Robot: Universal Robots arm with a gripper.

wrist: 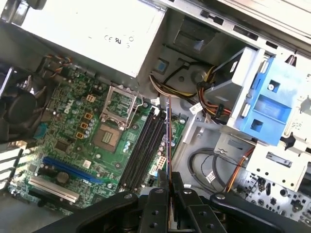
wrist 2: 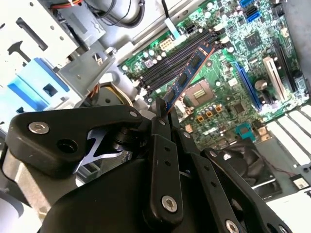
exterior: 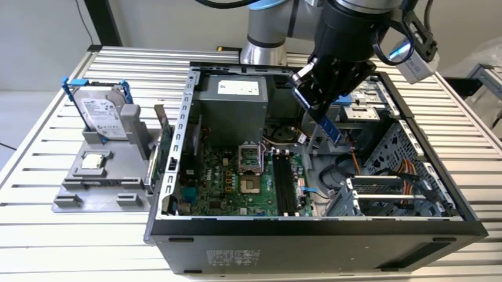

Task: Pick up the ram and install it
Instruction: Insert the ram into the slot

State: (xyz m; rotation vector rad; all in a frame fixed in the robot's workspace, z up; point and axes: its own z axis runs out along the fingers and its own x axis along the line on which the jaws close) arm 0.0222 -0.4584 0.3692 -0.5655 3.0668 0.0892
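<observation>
Tool (exterior: 314,106) clamped around the middle of the ram (exterior: 331,129), holding it edge-down above the open case, at one o'clock from the black memory slots (exterior: 284,185) and at an angle to them, apparently for seating.

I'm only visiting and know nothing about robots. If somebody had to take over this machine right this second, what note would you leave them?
Gripper: shut on the ram, gripping it around its middle.
Ram: held in the air inside the open computer case, tilted, above the motherboard. It appears clear of the black memory slots. In the first wrist view it shows edge-on, turned at an angle to those slots.
Done: the ram is picked up and is over the board.
Left: the ram is not yet seated in a slot.
</observation>
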